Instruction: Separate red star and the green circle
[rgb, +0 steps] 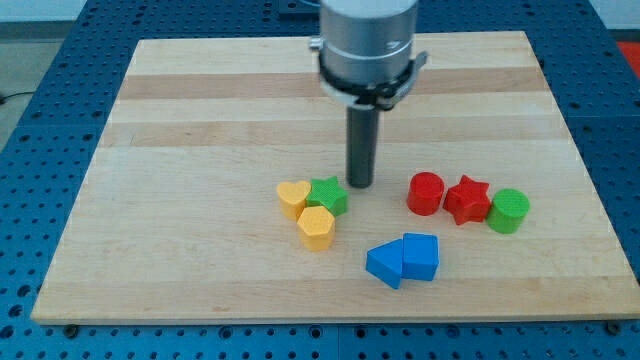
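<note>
Desk (200, 90): a pale wooden board is seen, with blue surface around it.

Red star (467, 199): placed at the right, touching the green circle (508, 210) on its right and the red cylinder (426, 193) on its left; the three are set in one row.

Green star (328, 195): placed near the middle, touched by the yellow heart (293, 198) on its left and the yellow hexagon (316, 227) just nearer.

Two blue blocks (403, 259): pressed together, nearer than the rest; shapes are not made out exactly.

My tip (360, 184): set down just to the right of the green star, well left of the red cylinder. No claw is fitted, so no claw state can be told.
</note>
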